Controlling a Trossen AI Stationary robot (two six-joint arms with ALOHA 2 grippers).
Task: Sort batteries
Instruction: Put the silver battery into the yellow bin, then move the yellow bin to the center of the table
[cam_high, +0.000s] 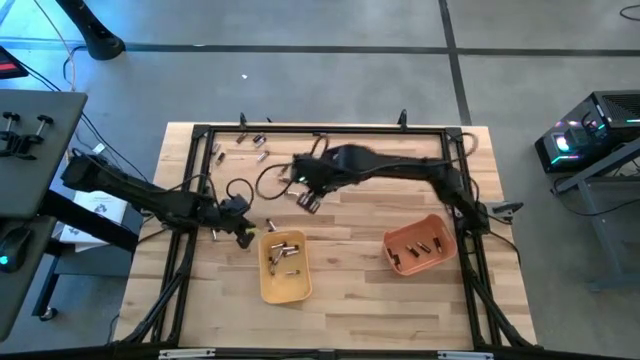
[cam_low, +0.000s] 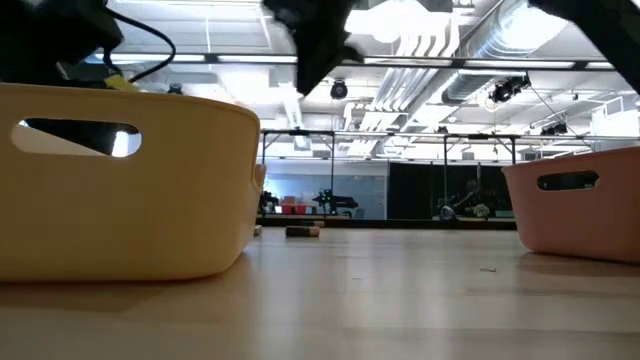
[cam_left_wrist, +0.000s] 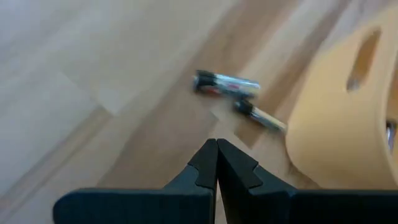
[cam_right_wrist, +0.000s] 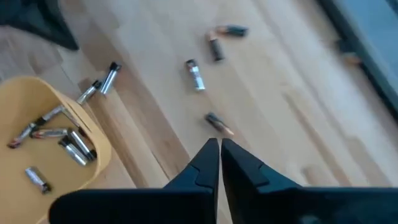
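The left gripper (cam_high: 243, 233) sits low over the wooden surface (cam_high: 350, 245), just left of the yellow tray (cam_high: 285, 268). In the left wrist view its fingers (cam_left_wrist: 202, 167) are pressed together with nothing between them. 2 batteries (cam_left_wrist: 227, 84) lie on the surface just ahead of those fingers, beside the outer wall of the yellow tray.

The yellow tray stands near the front centre of the surface and holds several batteries (cam_right_wrist: 68, 142), silvery and dark, lying loose on its floor.

The right gripper (cam_high: 307, 200) hangs above the surface at centre, reaching in from the right side. In the right wrist view its fingers (cam_right_wrist: 205, 167) are closed tip to tip and hold nothing. A few batteries (cam_right_wrist: 196, 74) lie scattered on the bare surface ahead of it, two of them close together.

More batteries (cam_high: 250, 145) are spread across the far left part of the surface.

The orange tray (cam_high: 420, 245) stands at the right, well apart from the yellow tray, with a few batteries (cam_high: 425, 247) inside it.
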